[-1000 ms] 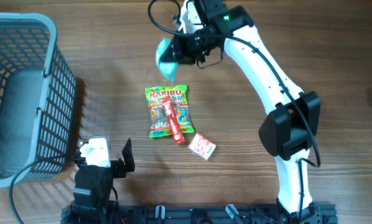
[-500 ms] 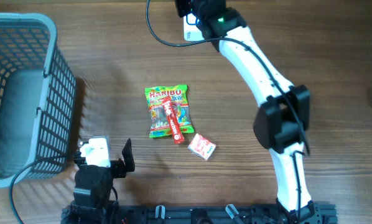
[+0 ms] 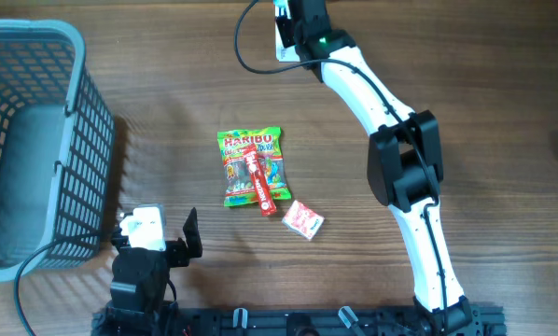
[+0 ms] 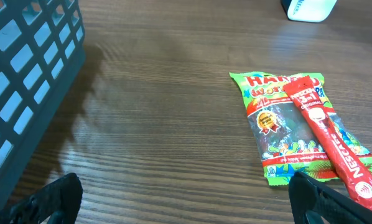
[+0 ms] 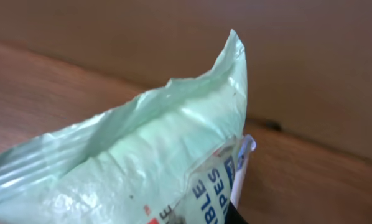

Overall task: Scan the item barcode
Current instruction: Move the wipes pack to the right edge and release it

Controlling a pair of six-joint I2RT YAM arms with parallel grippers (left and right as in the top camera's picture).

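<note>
Right jaws clamped on pale green packet (image 5: 130, 155), its long axis slanting from lower left to upper right; left jaws wide apart.

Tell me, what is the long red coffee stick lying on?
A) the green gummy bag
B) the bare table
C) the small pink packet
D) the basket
A: the red coffee stick lies slantwise across the green gummy bag, seen from overhead and from the left wrist.

Wooden table (image 3: 167, 93): blue-grey basket (image 3: 92, 140) left, gummy bag (image 3: 234, 177) centre, red-white packet (image 3: 303, 220) beside.
</note>
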